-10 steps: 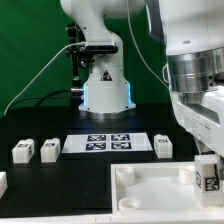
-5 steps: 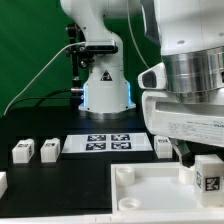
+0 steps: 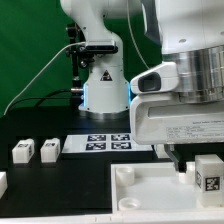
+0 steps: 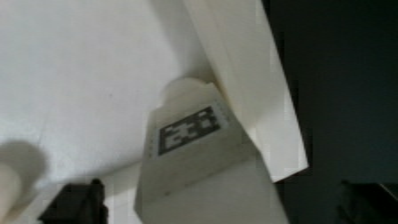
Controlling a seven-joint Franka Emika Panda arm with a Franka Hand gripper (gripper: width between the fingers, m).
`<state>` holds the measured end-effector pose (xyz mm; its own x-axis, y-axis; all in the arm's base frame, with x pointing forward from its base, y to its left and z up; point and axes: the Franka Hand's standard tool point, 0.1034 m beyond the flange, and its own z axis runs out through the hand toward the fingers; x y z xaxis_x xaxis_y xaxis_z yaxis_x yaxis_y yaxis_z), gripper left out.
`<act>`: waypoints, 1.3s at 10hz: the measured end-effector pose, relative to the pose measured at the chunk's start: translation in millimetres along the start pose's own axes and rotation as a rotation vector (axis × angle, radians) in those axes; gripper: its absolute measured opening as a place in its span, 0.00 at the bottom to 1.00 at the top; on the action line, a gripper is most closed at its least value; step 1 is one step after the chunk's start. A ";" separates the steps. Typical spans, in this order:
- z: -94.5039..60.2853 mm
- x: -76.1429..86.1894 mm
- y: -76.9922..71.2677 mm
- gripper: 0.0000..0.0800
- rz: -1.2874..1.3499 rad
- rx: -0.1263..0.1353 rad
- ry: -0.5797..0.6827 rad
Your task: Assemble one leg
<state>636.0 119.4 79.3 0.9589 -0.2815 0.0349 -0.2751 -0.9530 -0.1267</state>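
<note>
One leg (image 3: 208,173), a small white block with a black-and-white tag, stands upright at the near right corner of the large white tray-like piece (image 3: 150,190). One finger of my gripper (image 3: 178,157) hangs just to its left in the exterior view, above the tray. In the wrist view the same leg (image 4: 192,135) lies between my two dark fingertips (image 4: 71,203), with a gap on each side. The gripper (image 4: 217,205) is open and holds nothing. Two more legs (image 3: 23,151) (image 3: 48,149) lie on the black table at the exterior view's left.
The marker board (image 3: 105,142) lies behind the tray, in front of the arm's base (image 3: 105,90). Part of another white piece (image 3: 2,182) shows at the exterior view's left edge. My hand hides the table to the right of the marker board.
My hand has turned nearly in place, still over the standing leg. It now covers the leg that lay to the right of the marker board. The standing leg has not moved.
</note>
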 end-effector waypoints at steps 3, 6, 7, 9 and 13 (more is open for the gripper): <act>-1.6 1.8 -3.2 0.67 0.014 -0.006 0.007; -2.2 2.7 -1.9 0.38 0.290 -0.002 0.008; -2.3 3.0 -1.1 0.38 0.391 -0.002 0.008; -2.2 4.8 2.8 0.38 0.690 0.013 -0.001; -1.9 4.1 11.0 0.38 1.361 0.076 -0.040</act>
<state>636.8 107.5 80.0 -0.0641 -0.9800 -0.1887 -0.9924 0.0825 -0.0916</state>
